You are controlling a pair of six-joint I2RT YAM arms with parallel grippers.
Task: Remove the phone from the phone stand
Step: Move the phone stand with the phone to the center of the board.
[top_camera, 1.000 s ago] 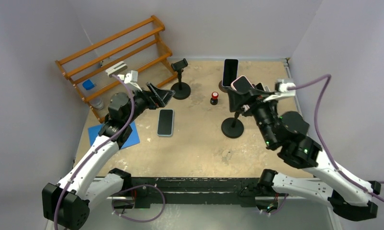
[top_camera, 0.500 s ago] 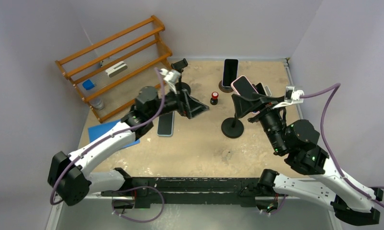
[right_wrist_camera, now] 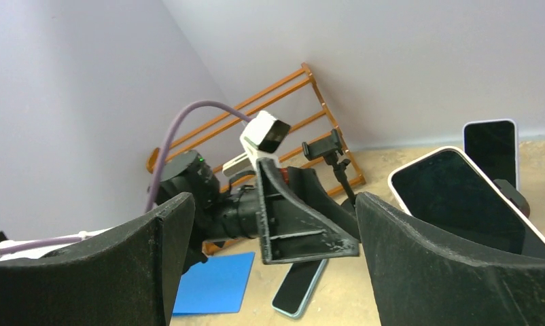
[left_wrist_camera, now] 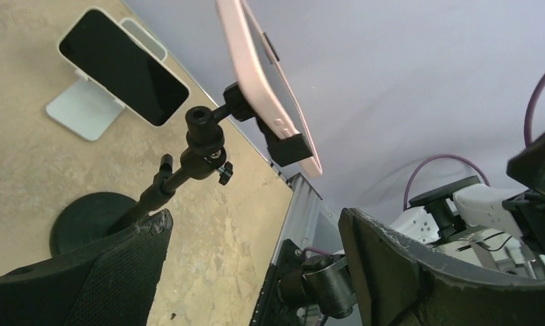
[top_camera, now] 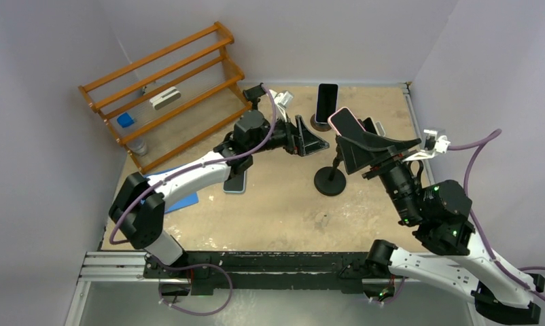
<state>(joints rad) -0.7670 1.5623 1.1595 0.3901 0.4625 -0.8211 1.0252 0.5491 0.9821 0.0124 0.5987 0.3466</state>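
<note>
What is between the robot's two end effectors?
The pink phone, clamped on its black stand, stands between the left end effector and the right end effector; the top view shows it.

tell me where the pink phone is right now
In the top view the pink phone sits right of centre, clamped on the tall black stand, just in front of the dark phone propped at the back.
</note>
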